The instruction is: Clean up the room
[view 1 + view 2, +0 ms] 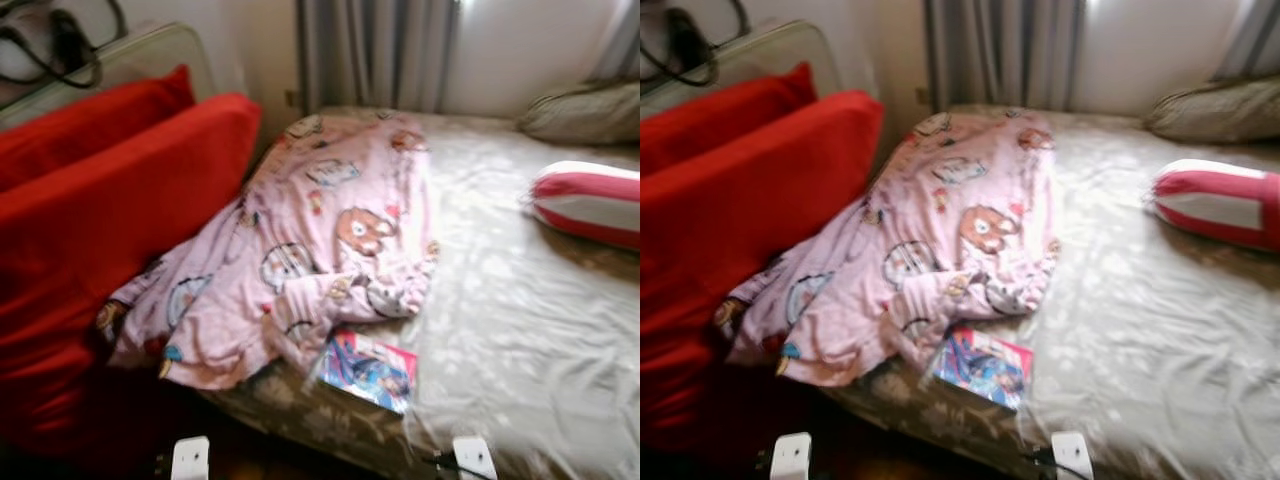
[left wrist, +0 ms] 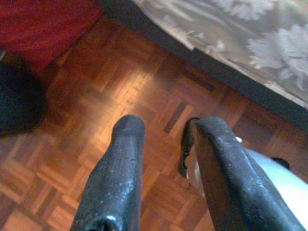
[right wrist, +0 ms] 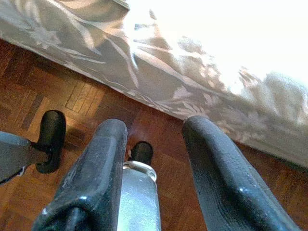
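**Both grippers idle at the bed edge, clutter not yet touched**

Parquet floor lies closest, just below the two grippers. Left gripper hangs with its fingers apart and nothing between them, the red cushion ahead of it. Right gripper is also spread and empty, with the hanging sheet of the bed just ahead.

On the bed, well ahead of both grippers, a pink blanket lies crumpled, and a book sits at its near corner, touching it, close to the mattress edge.

Risks, as I judge them: the book could slide off onto the floor if the blanket is pulled first, because the cloth touches it. Loose folds could also slip out of thin fingers. Both head views are blurred, so a reach now may miss.

Count: one blanket, one book, one striped pillow, one grey pillow, two red cushions.
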